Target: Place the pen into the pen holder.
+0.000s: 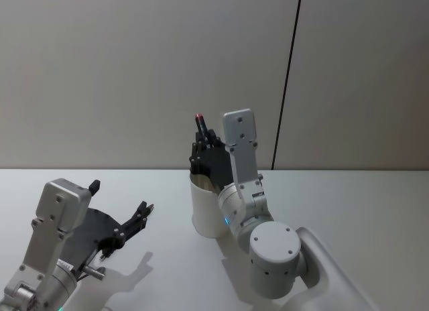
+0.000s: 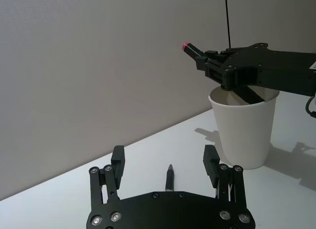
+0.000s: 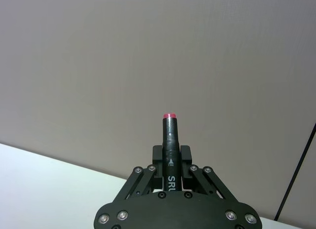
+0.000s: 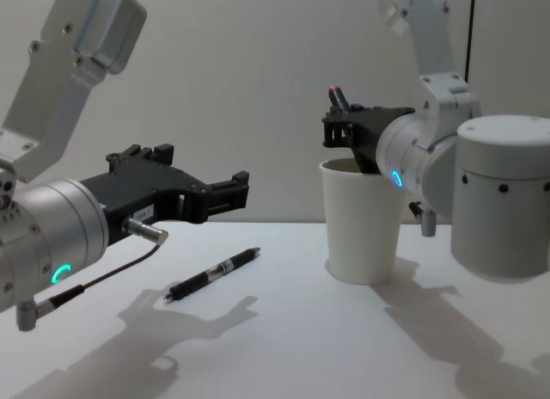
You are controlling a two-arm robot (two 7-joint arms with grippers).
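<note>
While the right pincer [image 4: 340, 124] grips a red-tipped pen [image 4: 333, 95] tilted, lower end inside the white pen holder [image 4: 361, 231], the left pincer [image 1: 119, 198] hangs wide open near a second pen [image 4: 213, 275] on the table [image 4: 284, 352].

The right gripper [image 3: 171, 157] clamps a red-tipped black pen [image 3: 170, 135].
</note>
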